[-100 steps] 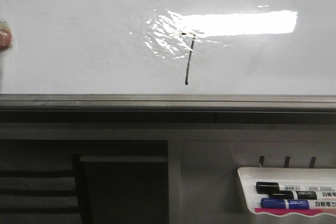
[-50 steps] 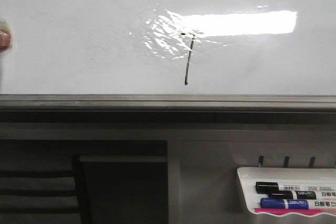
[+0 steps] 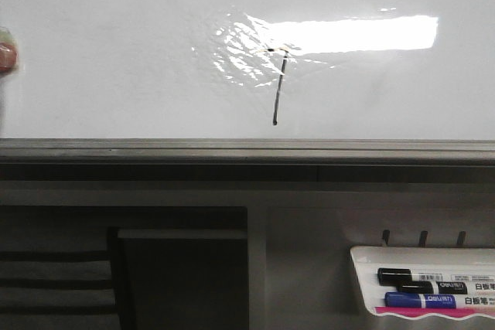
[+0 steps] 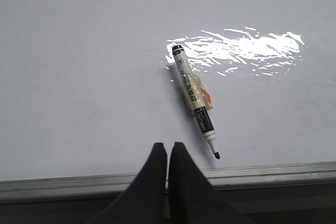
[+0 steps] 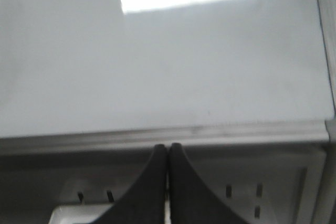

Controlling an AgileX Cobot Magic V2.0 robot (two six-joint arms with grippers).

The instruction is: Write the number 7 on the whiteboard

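Note:
The whiteboard fills the upper front view, with a bright glare patch. The number 7 is a thin black figure at the glare's lower edge. In the left wrist view an uncapped black-and-white marker with yellowish tape lies loose on the whiteboard, tip toward the frame. My left gripper is shut and empty, just beside the marker's tip end and not touching it. My right gripper is shut and empty over the grey frame of the whiteboard. Neither gripper shows in the front view.
The grey metal frame edge runs below the board. A white marker tray at the lower right holds black and blue markers. A small pinkish thing shows at the board's left edge.

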